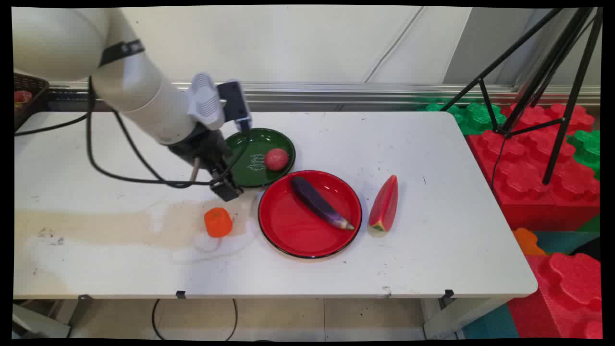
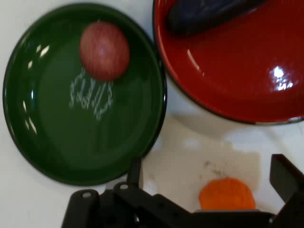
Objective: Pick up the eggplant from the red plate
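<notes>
My gripper (image 1: 226,188) hangs well above the white table (image 1: 432,250), over a small orange fruit (image 1: 218,222) and the near left rim of a green plate (image 1: 259,139). In the hand view the gripper (image 2: 211,180) is open, with the orange fruit (image 2: 226,194) lying on the table between its two fingers and nothing held. A reddish round fruit (image 1: 276,159) sits in the green plate (image 2: 57,137). A purple eggplant (image 1: 319,202) lies across a red plate (image 1: 288,240) to the right. A watermelon slice (image 1: 384,204) lies on the table beside the red plate.
The arm's brownish shadow (image 1: 96,226) runs across the table's left half up to the orange fruit. A dark basket (image 1: 29,91) stands at the back left. Right of the table are red and green foam blocks (image 1: 538,158) and a black tripod (image 1: 552,72).
</notes>
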